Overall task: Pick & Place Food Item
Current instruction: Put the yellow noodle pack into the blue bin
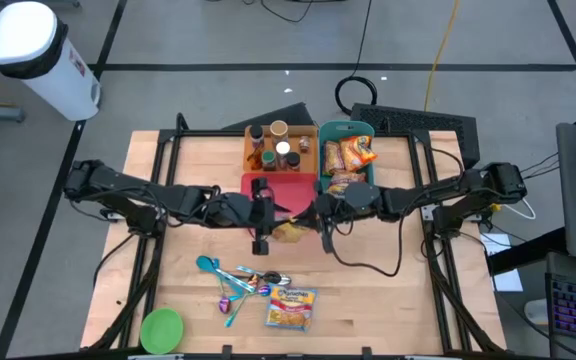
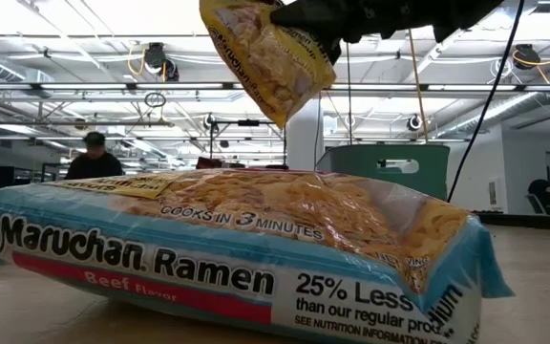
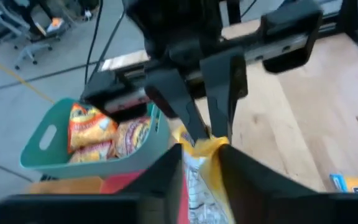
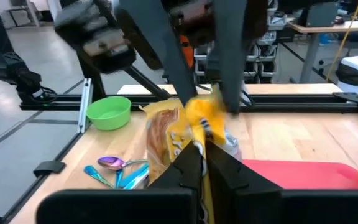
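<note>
Two dark robot arms meet over the middle of a wooden table (image 1: 388, 290). Between them hangs a yellow snack packet (image 1: 291, 231), lifted clear of the table just in front of a red tray (image 1: 293, 186). The right gripper (image 4: 202, 149) is pinched shut on the packet's top edge. The left gripper (image 3: 199, 163) sits at the same edge with its fingers slightly parted; whether it grips or only brushes the film is hard to tell. Behind the tray, a teal basket (image 1: 326, 131) holds similar packets, probably the destination. The packet looks light, soft and crinkly, with slippery film and brittle contents, so the flat sealed edge seems the safest place to hold it. A ramen packet (image 1: 291, 307) and bright spoons (image 1: 230, 280) lie nearer the front.
</note>
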{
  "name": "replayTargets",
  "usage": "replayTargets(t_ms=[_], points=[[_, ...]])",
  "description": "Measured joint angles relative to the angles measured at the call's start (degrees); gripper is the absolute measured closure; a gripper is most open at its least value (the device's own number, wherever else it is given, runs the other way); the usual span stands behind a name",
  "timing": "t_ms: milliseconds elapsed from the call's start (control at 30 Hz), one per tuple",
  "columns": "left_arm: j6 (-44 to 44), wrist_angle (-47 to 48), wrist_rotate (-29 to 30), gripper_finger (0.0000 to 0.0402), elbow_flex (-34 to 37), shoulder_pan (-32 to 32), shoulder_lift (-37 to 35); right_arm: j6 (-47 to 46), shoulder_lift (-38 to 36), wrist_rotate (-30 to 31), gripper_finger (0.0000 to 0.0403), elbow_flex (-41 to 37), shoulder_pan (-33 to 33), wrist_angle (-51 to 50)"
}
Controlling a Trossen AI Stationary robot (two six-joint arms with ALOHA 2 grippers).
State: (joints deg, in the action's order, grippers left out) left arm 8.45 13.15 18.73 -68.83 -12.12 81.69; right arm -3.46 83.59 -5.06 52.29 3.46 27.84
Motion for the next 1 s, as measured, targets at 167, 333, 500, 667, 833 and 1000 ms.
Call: replayTargets(t_ms=[167, 333, 500, 667, 833, 1000], points=[[0.63, 0.05, -0.23, 0.0200, -2.03, -0.46, -2.08, 0.07, -0.07, 0.29, 0.0402, -0.09, -0.01, -1.72], [0.43, 2.82, -0.47, 0.0138, -2.08, 0.34, -4.66, 1.35, -4.62, 0.42, 0.0403, 0.07, -1.07, -3.89], [-1.13, 4.98, -0.67, 0.0106, -2.08, 1.71, -4.42, 3.17, -11.11, 4.03, 0.0403, -0.07, -4.55, -11.48], [-3.43, 6.70, -0.68, 0.0097, -1.99, 3.63, -1.22, 4.10, -16.19, 17.12, 0.0403, 0.02, -10.36, -18.55], [-4.49, 6.32, -0.66, 0.0102, -2.00, 5.26, 1.16, -4.00, -17.20, 30.60, 0.0403, -0.09, -18.21, -27.61], [-4.57, 6.33, -0.68, 0.0107, -2.00, 6.32, 2.85, -14.59, -15.90, 34.90, 0.0403, -2.35, -25.50, -29.87]])
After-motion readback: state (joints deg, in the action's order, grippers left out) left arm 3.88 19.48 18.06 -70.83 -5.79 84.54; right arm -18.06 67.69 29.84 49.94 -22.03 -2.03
